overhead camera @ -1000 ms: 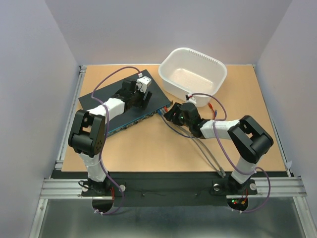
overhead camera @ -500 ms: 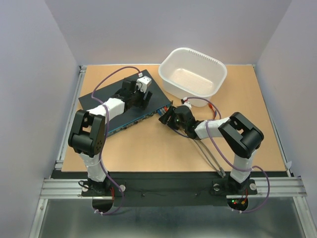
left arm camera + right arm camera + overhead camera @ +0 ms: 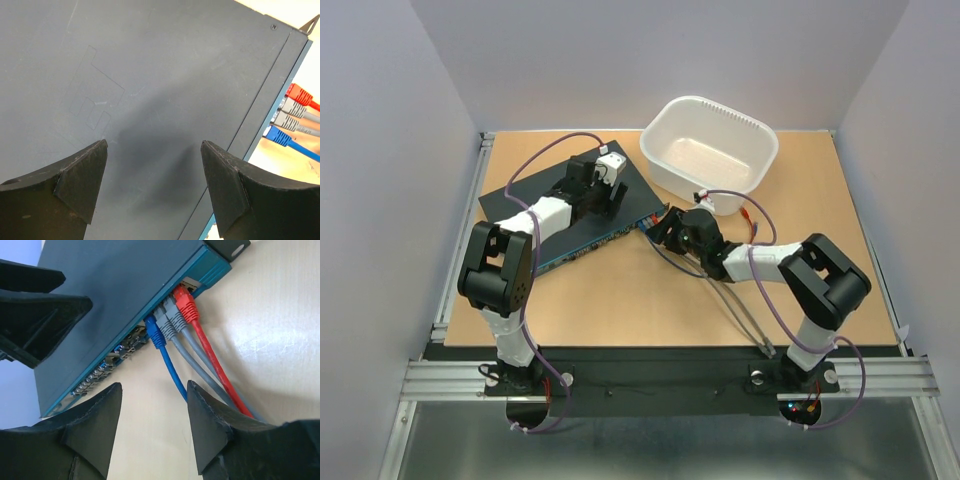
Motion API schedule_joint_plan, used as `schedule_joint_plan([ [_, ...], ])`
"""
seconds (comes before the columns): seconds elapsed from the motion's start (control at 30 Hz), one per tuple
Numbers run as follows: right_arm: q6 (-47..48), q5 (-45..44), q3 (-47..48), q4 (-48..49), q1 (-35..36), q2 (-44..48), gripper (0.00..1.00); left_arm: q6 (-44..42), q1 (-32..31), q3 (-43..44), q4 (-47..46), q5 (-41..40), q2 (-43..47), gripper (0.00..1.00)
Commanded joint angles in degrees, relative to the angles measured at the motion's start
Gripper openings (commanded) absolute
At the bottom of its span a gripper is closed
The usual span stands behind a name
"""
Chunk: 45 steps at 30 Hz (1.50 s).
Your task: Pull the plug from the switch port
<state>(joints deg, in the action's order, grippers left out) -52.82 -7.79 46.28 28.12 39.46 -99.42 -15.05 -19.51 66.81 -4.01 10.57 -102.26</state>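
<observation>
The switch (image 3: 515, 196) lies slanted at the back left, with its teal port edge (image 3: 125, 335) facing the table's middle. Several plugs sit in ports at its right end: blue (image 3: 155, 335), two grey (image 3: 169, 319) and red (image 3: 186, 305), also seen as red (image 3: 300, 94) and blue (image 3: 276, 135). My left gripper (image 3: 155, 150) stands open over the switch's flat top (image 3: 150, 75), holding nothing. My right gripper (image 3: 155, 385) is open just short of the plugs. The blue cable (image 3: 172, 372) runs close by its right finger (image 3: 210, 420), and nothing lies between the fingers.
A white tub (image 3: 718, 101) stands behind the right gripper (image 3: 657, 228). Grey cables (image 3: 740, 310) trail across the table towards the near edge. Walls close in the table on three sides.
The right arm swung slightly left and towards the front, then came back near the switch's right end. The left arm has not moved.
</observation>
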Motion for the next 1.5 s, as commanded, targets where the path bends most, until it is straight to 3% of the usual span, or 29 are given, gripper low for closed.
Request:
schedule_joint_plan([
  [0.0, 1.0, -0.7, 2.1, 1.5, -1.2, -1.0, 0.60, 0.1, -0.1, 2.8, -1.4, 1.0, 2.2, 0.87],
  [0.27, 3.9, -1.6, 7.4, 3.4, -3.6, -6.0, 0.57, 0.2, -0.4, 2.7, -1.3, 1.0, 2.0, 0.87],
  [0.83, 2.5, 0.6, 9.2, 8.6, -6.2, -13.3, 0.53, 0.9, -1.8, 3.2, -1.2, 1.6, 0.3, 0.87],
  [1.47, -3.4, 7.5, 8.2, 22.0, -9.5, -18.8, 0.46, 0.5, -2.9, 4.9, -1.2, 0.5, -4.4, 0.86],
])
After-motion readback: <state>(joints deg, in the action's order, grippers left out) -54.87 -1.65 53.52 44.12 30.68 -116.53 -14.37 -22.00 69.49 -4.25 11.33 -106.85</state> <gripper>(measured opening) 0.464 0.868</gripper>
